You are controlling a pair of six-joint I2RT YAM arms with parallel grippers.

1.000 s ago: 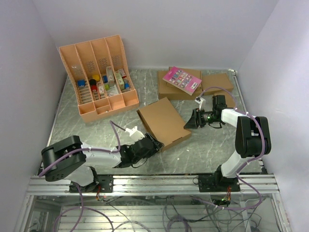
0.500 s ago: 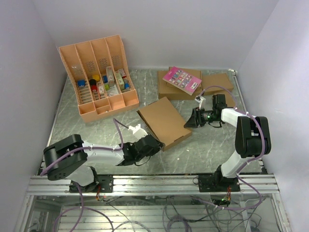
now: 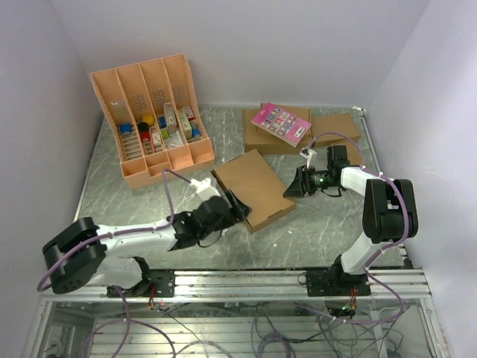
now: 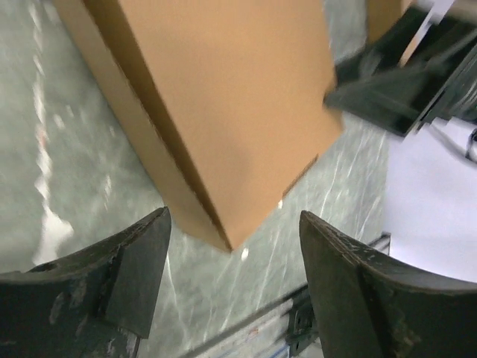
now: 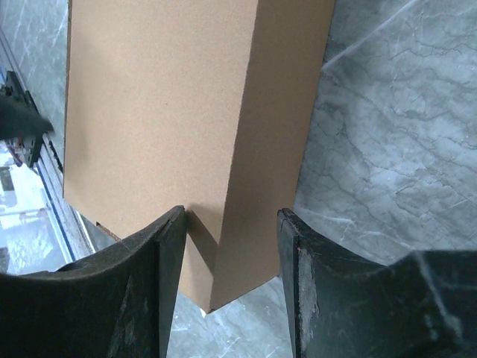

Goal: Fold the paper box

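The paper box [image 3: 253,186] is a flat brown cardboard box lying closed on the marble table in the middle. My left gripper [image 3: 235,204] hovers at its near left side. In the left wrist view the box [image 4: 223,97] points one corner into the gap of this gripper [image 4: 232,220], which is open and touches nothing. My right gripper [image 3: 291,188] is at the box's right corner. In the right wrist view that corner [image 5: 171,112] fills the space between the fingers of the right gripper [image 5: 231,216], which are half open.
An orange-tan compartment tray [image 3: 153,112] with small items leans at the back left. Smaller brown boxes [image 3: 264,138] [image 3: 335,127] lie at the back right, one with a pink card [image 3: 281,123] on it. A metal rail [image 3: 238,283] runs along the near edge.
My left gripper has lifted off the box's near left side; its jaws closed briefly and now stand open. The right arm and the box have stayed put.
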